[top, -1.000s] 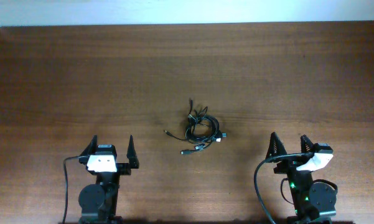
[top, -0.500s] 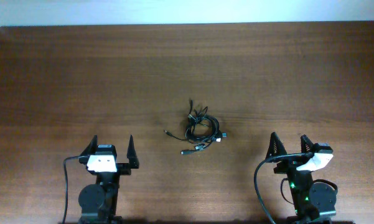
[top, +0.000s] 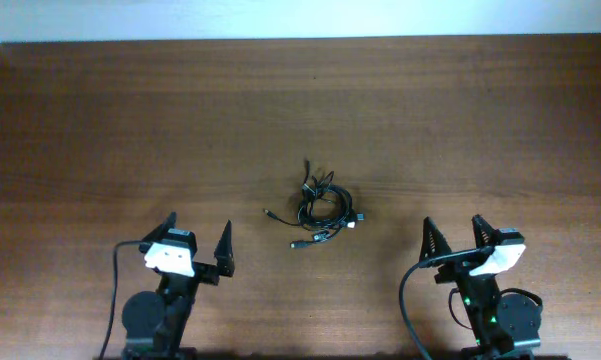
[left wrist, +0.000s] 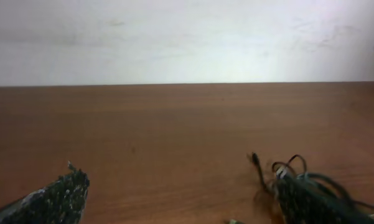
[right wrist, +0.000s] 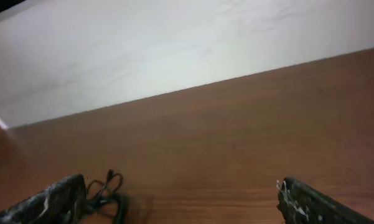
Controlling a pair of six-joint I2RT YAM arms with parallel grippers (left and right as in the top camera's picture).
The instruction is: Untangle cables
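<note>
Black cables (top: 323, 208) lie as small knotted coil at mid-table (top: 100, 120), well apart from both grippers, plug ends trailing lower left. Left gripper (top: 200, 220) spread wide, empty. Right gripper (top: 451, 220) likewise wide, empty. Step in hand, likely: approach bundle. Best: bring both in low from opposite sides, pinch separate outer strands or plug ends, not knot core. Pull apart gently, avoid tightening. Versus a second ago: left gripper now angled toward cables, right nudged leftward, bundle unmoved.
</note>
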